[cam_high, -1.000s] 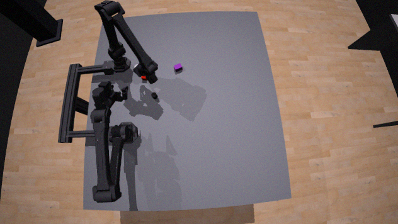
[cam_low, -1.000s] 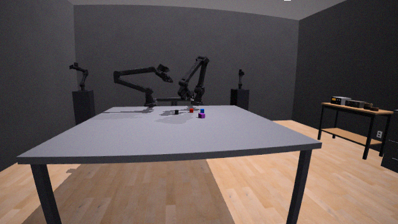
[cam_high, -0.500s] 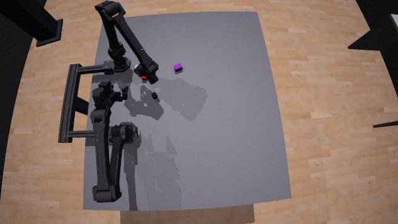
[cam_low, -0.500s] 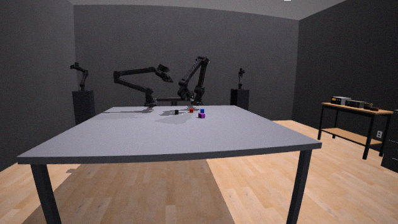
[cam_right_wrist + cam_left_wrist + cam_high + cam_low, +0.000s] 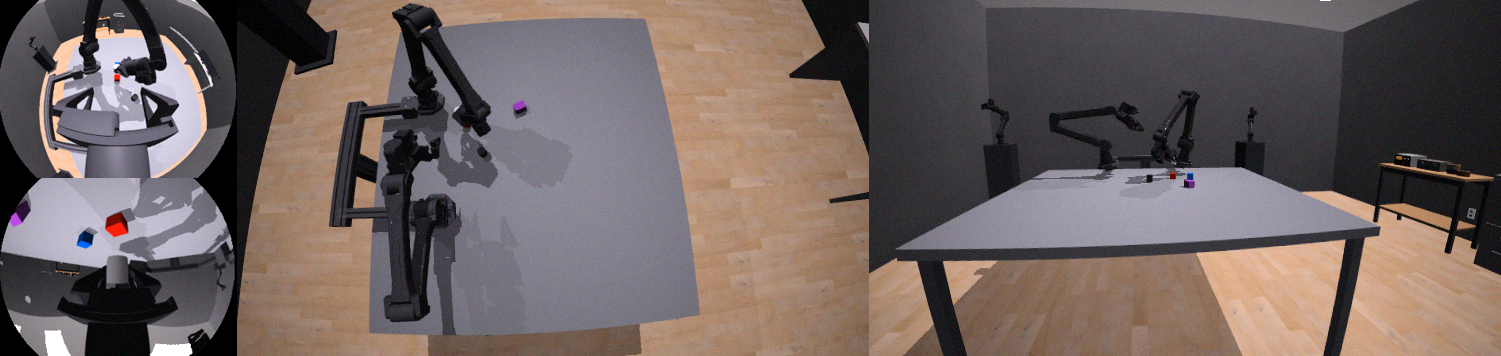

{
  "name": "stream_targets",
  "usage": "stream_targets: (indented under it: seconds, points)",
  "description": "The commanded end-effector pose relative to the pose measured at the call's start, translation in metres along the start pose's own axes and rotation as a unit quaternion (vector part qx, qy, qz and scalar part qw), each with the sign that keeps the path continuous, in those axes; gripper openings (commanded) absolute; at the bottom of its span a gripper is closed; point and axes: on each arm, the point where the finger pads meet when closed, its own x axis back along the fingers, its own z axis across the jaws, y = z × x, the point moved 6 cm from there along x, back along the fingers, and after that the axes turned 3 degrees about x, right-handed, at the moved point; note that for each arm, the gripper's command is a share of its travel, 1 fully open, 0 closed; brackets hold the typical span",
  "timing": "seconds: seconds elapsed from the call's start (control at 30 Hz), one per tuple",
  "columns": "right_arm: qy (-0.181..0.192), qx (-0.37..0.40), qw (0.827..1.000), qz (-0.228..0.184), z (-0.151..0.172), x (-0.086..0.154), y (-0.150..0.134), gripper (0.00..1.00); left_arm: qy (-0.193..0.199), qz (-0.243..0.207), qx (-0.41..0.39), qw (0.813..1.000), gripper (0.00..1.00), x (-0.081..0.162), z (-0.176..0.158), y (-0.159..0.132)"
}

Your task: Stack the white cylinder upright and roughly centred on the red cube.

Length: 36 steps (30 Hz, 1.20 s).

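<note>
My left gripper [image 5: 117, 268] is shut on the white cylinder [image 5: 118, 269] and holds it above the table, close to the red cube [image 5: 118, 225]. In the overhead view the left gripper [image 5: 471, 120] hangs over the red cube [image 5: 466, 126], which is mostly hidden under it, and a bit of the white cylinder [image 5: 456, 108] shows beside the wrist. In the side view the red cube [image 5: 1172, 175] sits on the table below the left gripper [image 5: 1168, 159]. My right gripper [image 5: 117, 89] [image 5: 1136, 125] is open and empty, raised well above the table.
A blue cube [image 5: 85, 240] sits just beside the red cube. A purple cube [image 5: 520, 106] lies further out on the table. A small black block [image 5: 482, 151] lies nearer the right arm. The arms' mounting frame [image 5: 349, 165] stands at the table's edge.
</note>
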Motion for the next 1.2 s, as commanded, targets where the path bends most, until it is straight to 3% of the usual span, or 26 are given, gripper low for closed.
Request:
stream_targets:
  seconds: [0.0,0.3,1.17]
  points:
    - [0.0,-0.009,1.0,-0.019,-0.002,0.011,0.021,1.0,-0.003,-0.002,-0.003,1.0,0.34,-0.003,0.002,0.009]
    - [0.0,-0.009,1.0,-0.019,-0.002,0.011,0.021,1.0,-0.002,0.003,-0.004,1.0,0.34,-0.024,0.001,0.021]
    - [0.0,-0.009,1.0,-0.019,-0.002,0.011,0.021,1.0,-0.004,-0.006,-0.001,1.0,0.34,-0.034,0.0,0.046]
